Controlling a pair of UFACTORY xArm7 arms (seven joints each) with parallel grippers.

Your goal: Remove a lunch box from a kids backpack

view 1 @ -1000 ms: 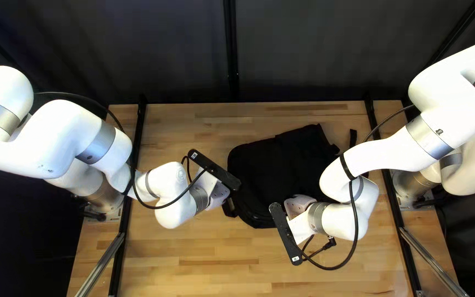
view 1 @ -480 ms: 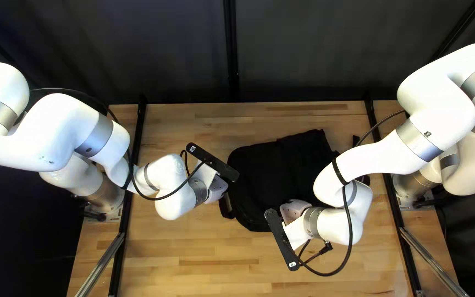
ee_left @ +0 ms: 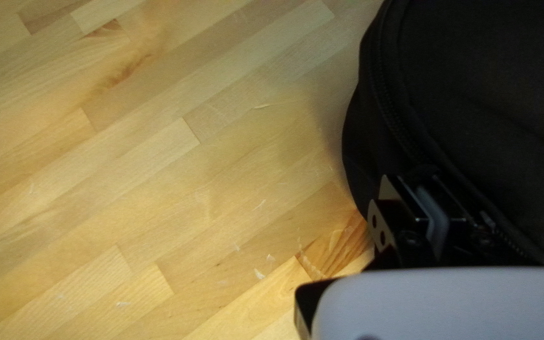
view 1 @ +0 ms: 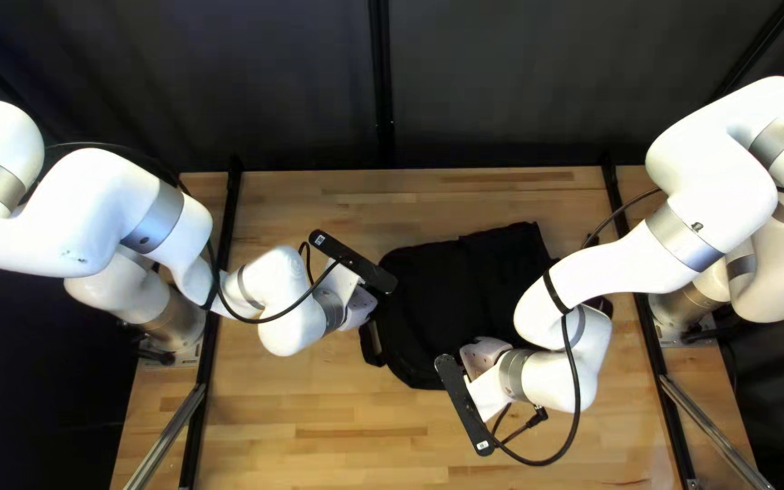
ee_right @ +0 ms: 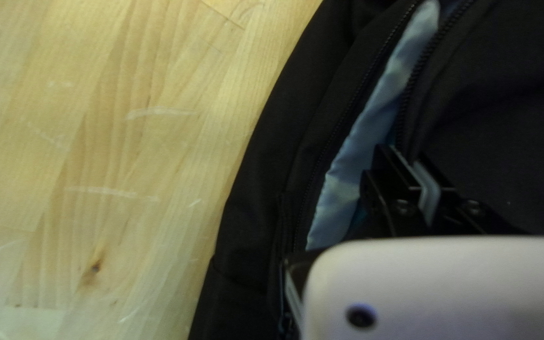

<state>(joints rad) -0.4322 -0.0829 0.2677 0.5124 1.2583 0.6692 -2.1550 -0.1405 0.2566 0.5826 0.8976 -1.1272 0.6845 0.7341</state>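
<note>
The backpack lies flat on the table, in the centre of the top left view and a little to its right. The left gripper has its fingers closed on the cloth at the bag's edge, I think to keep the bag from sliding. The right gripper pinches the edge beside the open zipper, probably so that the gap can be pulled wider. With the two grips apart, the cloth should be able to open between them.

The backpack is black, soft and rounded at its near end, with wrinkles. In the gap ahead of and beside the right gripper, a light blue lining shows, thin and a bit shiny. The lunch box is not visible; I suppose it is inside, so its shape I cannot tell. The gap looks still narrow for taking it out, and soft cloth may slip from a grip.
</note>
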